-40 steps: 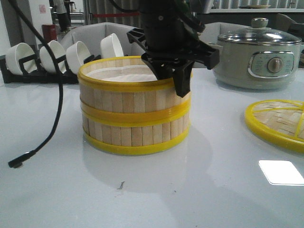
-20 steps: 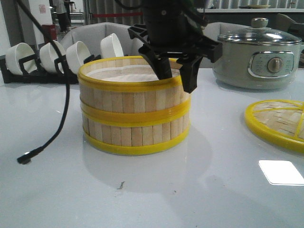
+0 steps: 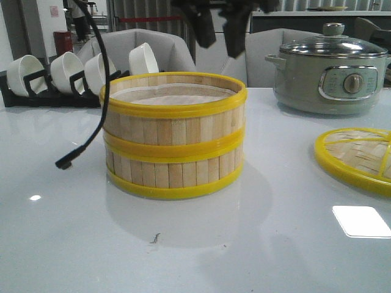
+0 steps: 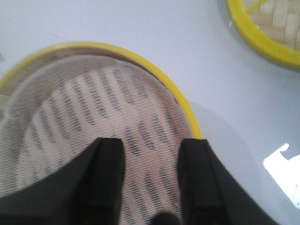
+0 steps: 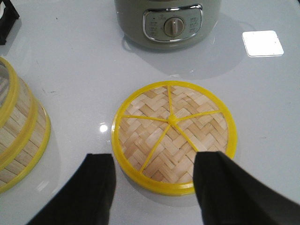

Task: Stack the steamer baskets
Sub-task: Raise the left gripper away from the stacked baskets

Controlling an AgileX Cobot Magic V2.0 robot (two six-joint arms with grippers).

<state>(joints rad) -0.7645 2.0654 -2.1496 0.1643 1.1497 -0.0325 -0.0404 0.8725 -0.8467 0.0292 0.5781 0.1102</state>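
Two steamer baskets (image 3: 173, 135) stand stacked on the white table (image 3: 244, 244), one squarely on the other, the paper liner (image 3: 165, 97) showing in the upper tier. A second ago the left gripper (image 3: 217, 27) straddled the stack's upper rim on the side nearest the electric pot (image 3: 333, 73); it has since let go and risen well above the stack, jaws wide and empty. That release suggests the stacking itself is done. Beside the stack, towards the pot, lies the woven lid (image 5: 173, 133), untouched, with the right gripper (image 5: 154, 187) hovering over it, jaws spread wide and holding nothing.
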